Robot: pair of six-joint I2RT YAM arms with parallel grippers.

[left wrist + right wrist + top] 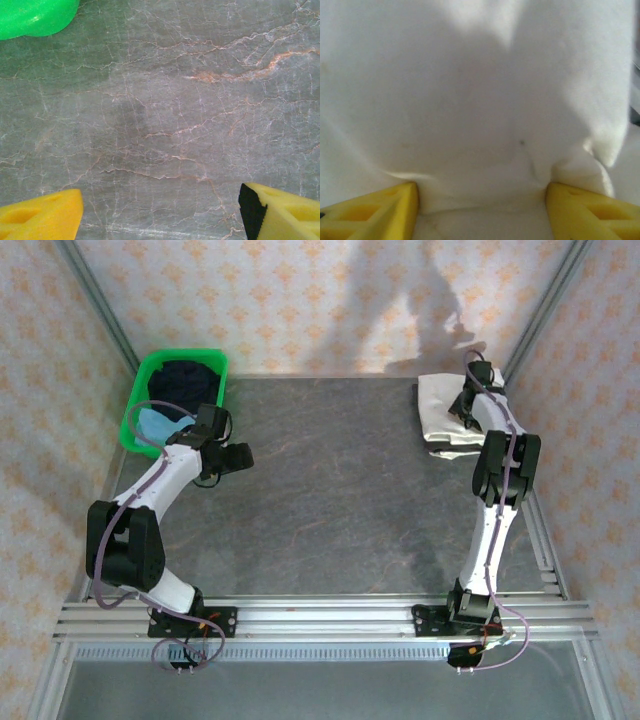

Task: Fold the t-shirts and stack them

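Hovering over bare table, my left fingers (240, 457) hang spread wide with nothing between them, just beside the green plastic basket (137, 410) in the upper left of the overhead frame. From the left wrist, their yellow fingertips (45, 215) sit in the two bottom corners. The grey marbled table (175, 100) lies between them, and a corner of the basket shows at the upper left. Inside the basket a dark navy t-shirt (188, 378) fills the far part, and a light blue t-shirt (158, 423) lies bunched at the near end.

My right fingers (466, 408) are at the upper right of the overhead frame, down over the folded off-white t-shirt (438, 405). That shirt lies at the right edge of the table, close to the back wall and well apart from the basket. From the right wrist, the two yellow tips stand parted in the bottom corners, with pale cloth (470, 100) close up against them and spreading across the frame. The cloth creases at the lower right and carries one tiny dark speck near the middle. I see no fold pinched between these fingers; they are released, resting at the cloth.
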